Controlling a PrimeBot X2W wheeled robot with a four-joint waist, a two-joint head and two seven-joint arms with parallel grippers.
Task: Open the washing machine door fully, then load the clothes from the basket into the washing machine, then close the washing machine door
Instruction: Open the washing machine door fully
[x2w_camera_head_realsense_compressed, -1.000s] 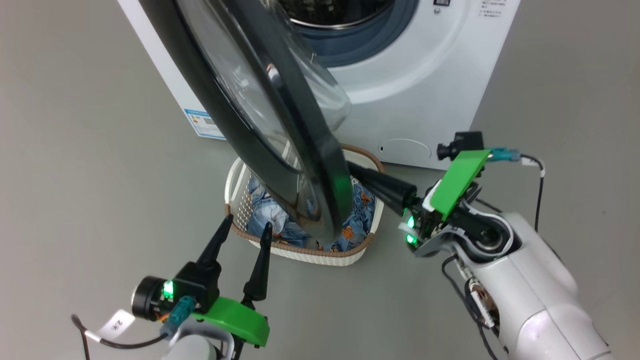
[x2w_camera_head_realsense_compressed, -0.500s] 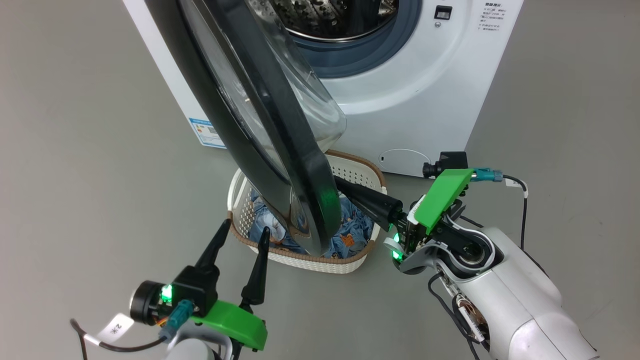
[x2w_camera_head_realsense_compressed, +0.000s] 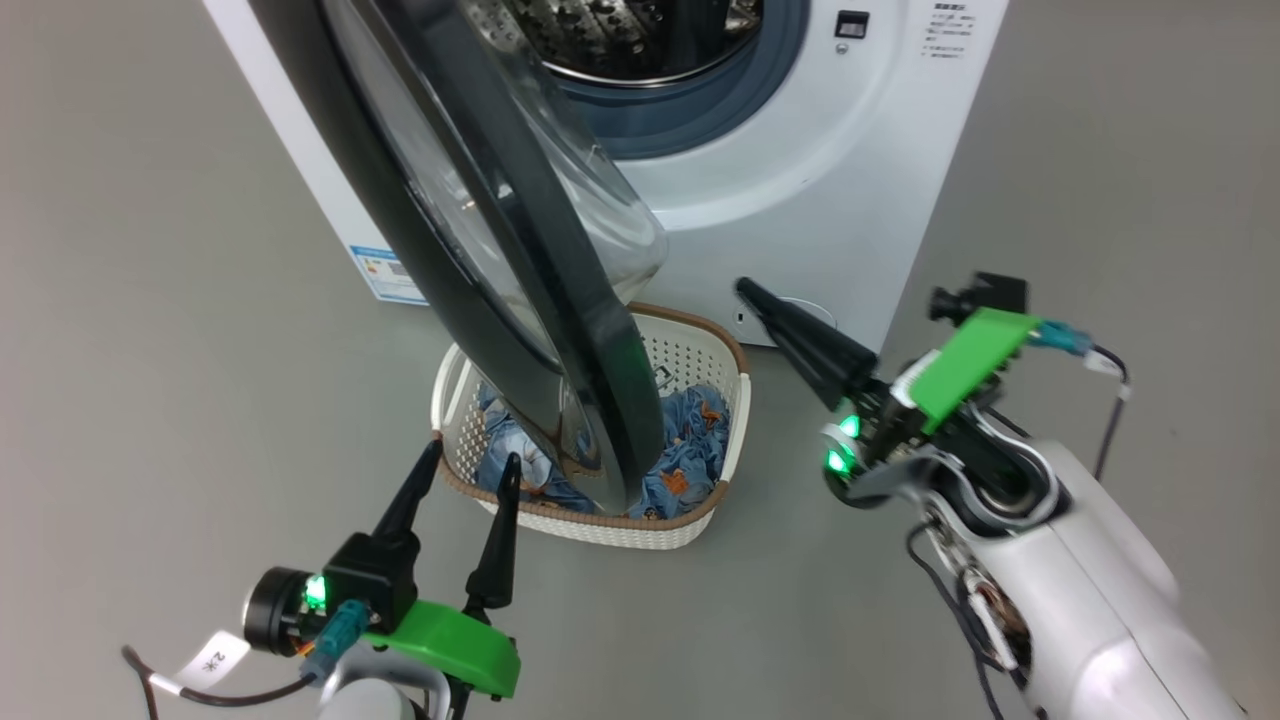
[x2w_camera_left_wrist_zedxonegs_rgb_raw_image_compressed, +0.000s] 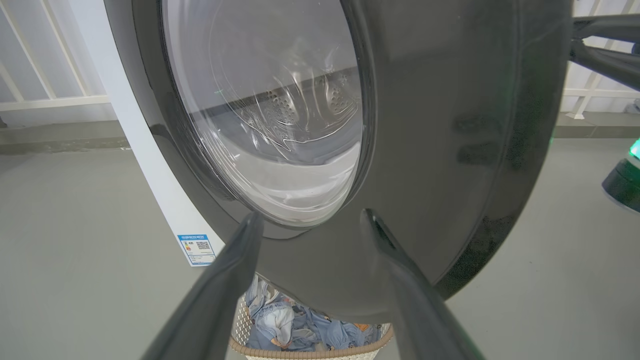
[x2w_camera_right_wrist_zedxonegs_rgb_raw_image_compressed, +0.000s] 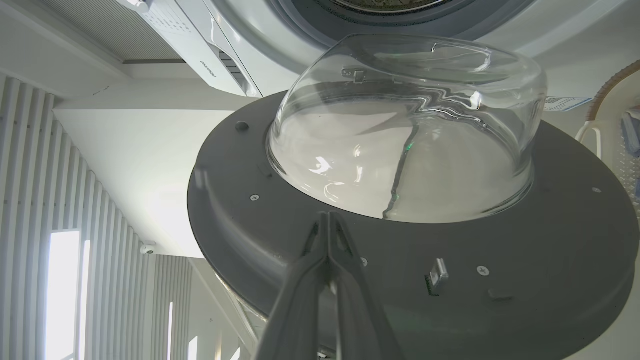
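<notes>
Washing machine door (x2w_camera_head_realsense_compressed: 520, 250): swung out from the machine on its left-side hinge and standing roughly edge-on in the head view. Its glossy black rim slants down over the basket.
Glass bowl (x2w_camera_right_wrist_zedxonegs_rgb_raw_image_compressed: 405, 135): clear, bulging from the door's grey inner face toward the machine's opening.
Washing machine (x2w_camera_head_realsense_compressed: 800, 170): white front-loader at the top of the head view with its mouth uncovered. The perforated steel drum (x2w_camera_head_realsense_compressed: 620, 35) and blue-grey gasket (x2w_camera_head_realsense_compressed: 690, 110) are visible.
Label sticker (x2w_camera_head_realsense_compressed: 383, 275): small and blue, low on the machine's front, at its left edge.
Basket (x2w_camera_head_realsense_compressed: 640, 520): cream with a brown rim, on the floor (x2w_camera_head_realsense_compressed: 150, 350) just in front of the machine. The door's lower edge hangs above its middle.
Clothes (x2w_camera_head_realsense_compressed: 690, 450): light blue printed fabric heaped inside the basket, showing on both sides of the door's edge.
Left hand (x2w_camera_head_realsense_compressed: 472, 452): spread wide with nothing between the fingers. It is near the basket's near-left rim, and in the left wrist view it points at the lower outer face of the door. Whether it touches either one cannot be told.
Right hand (x2w_camera_head_realsense_compressed: 745, 288): both fingers pressed together into one point, holding nothing. It is right of the basket, before the machine's lower front panel and apart from the door. In the right wrist view it aims at the door's grey inner face, below the bowl.
</notes>
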